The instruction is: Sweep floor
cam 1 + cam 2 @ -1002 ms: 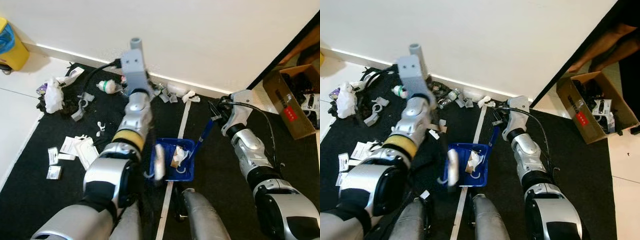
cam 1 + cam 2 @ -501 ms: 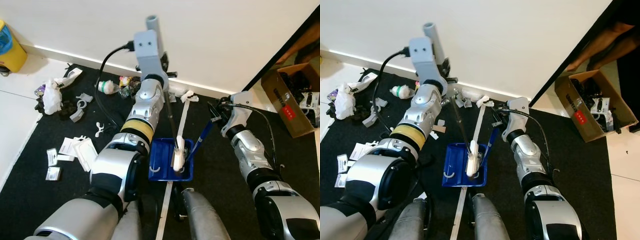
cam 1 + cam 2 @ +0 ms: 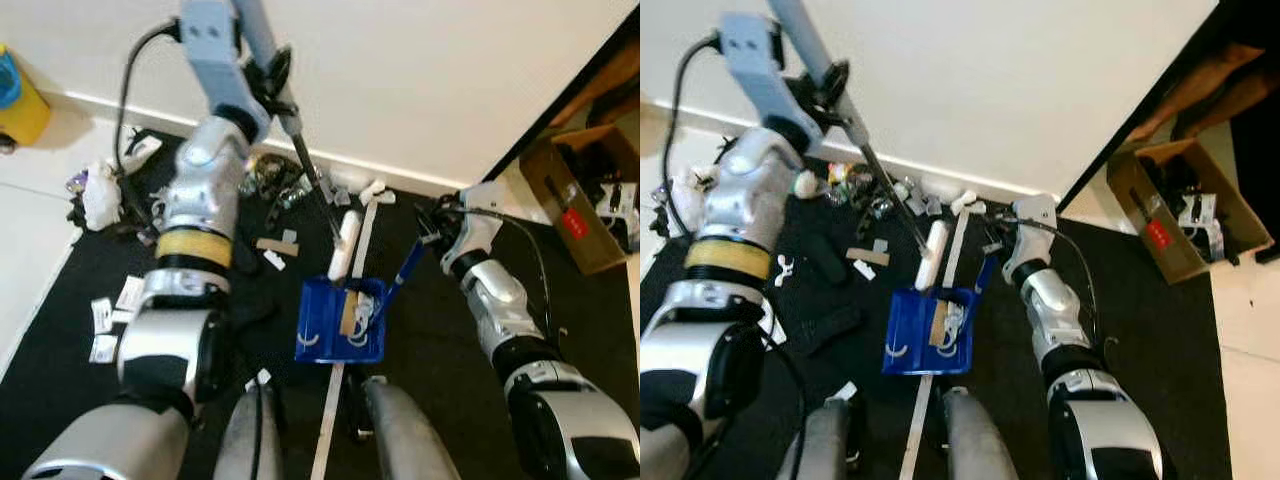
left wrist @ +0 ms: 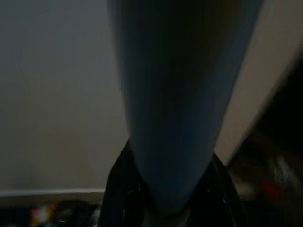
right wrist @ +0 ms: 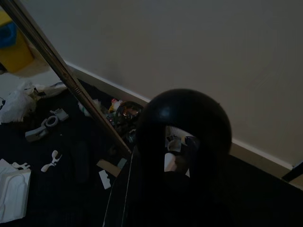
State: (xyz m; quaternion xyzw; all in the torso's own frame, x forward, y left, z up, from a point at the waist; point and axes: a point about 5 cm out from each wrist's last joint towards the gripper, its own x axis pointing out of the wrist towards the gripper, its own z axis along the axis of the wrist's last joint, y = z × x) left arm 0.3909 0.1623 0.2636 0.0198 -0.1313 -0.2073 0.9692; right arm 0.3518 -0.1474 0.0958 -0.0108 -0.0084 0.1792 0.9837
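Far left, against the white wall: yellow bin [image 3: 20, 100], then white crumpled paper and grey plastic scraps [image 3: 100, 195] strewn over the black floor mat [image 3: 60, 360], with flat white packets [image 3: 118, 305] nearer. All of it well apart from the pan, not yet swept.

Raised high at left-centre: left gripper [image 3: 270, 82], clamped on the thick grey upper part of the broom handle [image 3: 305, 165] that slants down and to the right. White brush head [image 3: 342, 243] lifted off the mat, hanging just beyond the far rim of the blue plastic dustpan [image 3: 340, 325]. Inside the pan already: a brown card strip and some white scraps [image 3: 355, 310]. More mixed litter [image 3: 270, 180] piled along the far skirting, behind the brush.

Right of centre: right gripper [image 3: 432, 222], apparently closed on the blue dustpan handle [image 3: 405, 268]; fingers largely hidden in the head views, dark in the wrist view, so not certain. Far right: brown cardboard box [image 3: 585, 195], partly on the mat.

Risks, as a judgement: with the brush airborne and close to the rim, a hasty downward stroke likely to clip the pan edge and tip the caught scraps out. Handle gripped far from the head, so much leverage; a small wrist error probably flicking the light paper sideways rather than gathering it. A shifted pan would leave the stroke with nothing to land in.
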